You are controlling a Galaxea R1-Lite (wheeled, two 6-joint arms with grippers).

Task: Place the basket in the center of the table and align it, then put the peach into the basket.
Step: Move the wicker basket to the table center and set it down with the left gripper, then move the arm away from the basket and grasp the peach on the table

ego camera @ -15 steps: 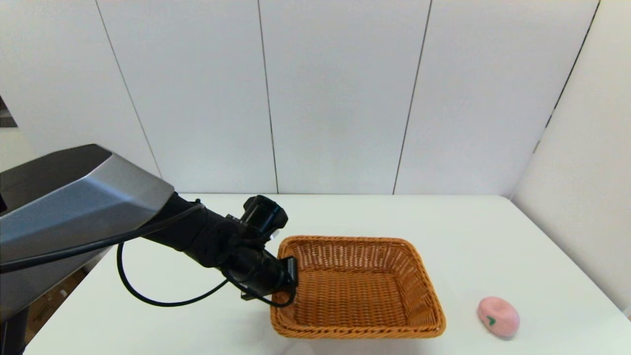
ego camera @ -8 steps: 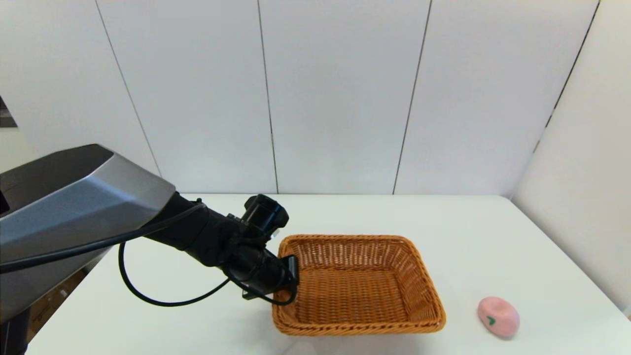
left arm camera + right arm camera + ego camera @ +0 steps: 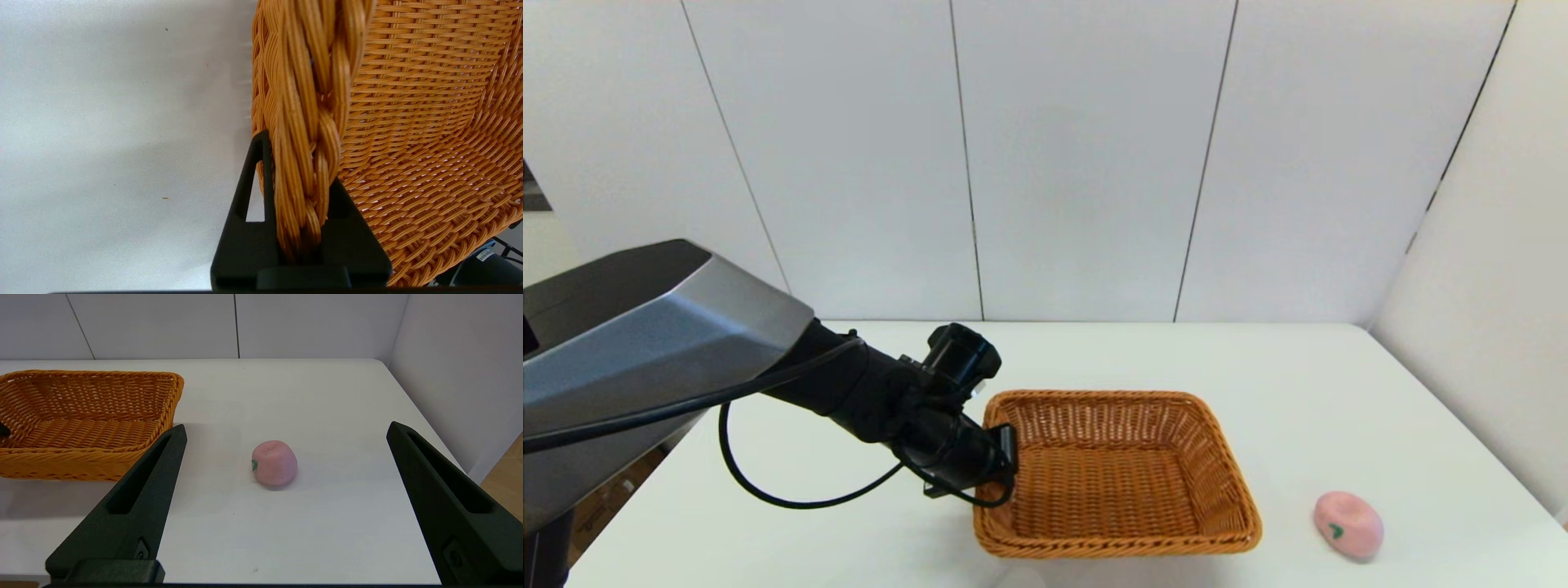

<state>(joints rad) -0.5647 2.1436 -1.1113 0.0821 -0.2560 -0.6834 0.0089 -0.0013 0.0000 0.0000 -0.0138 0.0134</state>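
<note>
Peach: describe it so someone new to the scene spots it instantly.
Start at the white table and find the orange-brown wicker basket, whose left rim the left tool is clamped on. The peach lies on bare tabletop to the basket's right, apart from it, near the front right corner. It is the only small, rounded, pale pink thing, with a green mark.

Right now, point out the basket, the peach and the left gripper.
basket (image 3: 1119, 490): head view, on its woven floor.
peach (image 3: 274, 463): right wrist view, on its pink front face.
left gripper (image 3: 300, 212): left wrist view, between the jaws, which are clamped on the basket's braided rim.
</note>
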